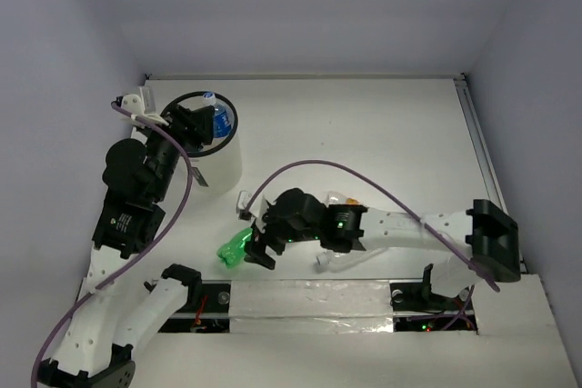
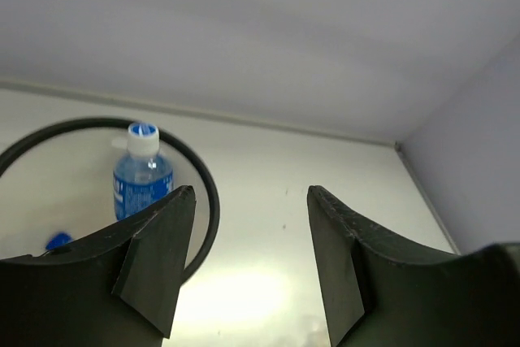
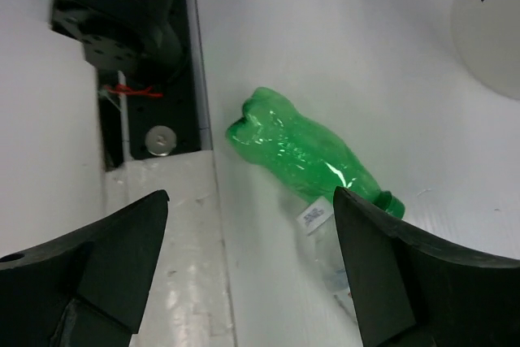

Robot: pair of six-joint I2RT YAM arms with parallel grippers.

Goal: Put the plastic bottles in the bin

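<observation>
Bin (image 1: 224, 166), white with black rim, blue-labelled bottle (image 2: 141, 178) inside, left hand (image 2: 250, 194) and right hand (image 3: 250, 197) wide

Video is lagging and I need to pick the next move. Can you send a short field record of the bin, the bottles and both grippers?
bin: white, black ring rim, far left
blue-label bottle: inside the bin, white cap up
green bottle: lying on its side, outside the bin, not gripped
left gripper: open, empty, over the bin's opening
right gripper: open, empty, just above the green bottle
remaining: green and clear bottles not yet binned
</observation>
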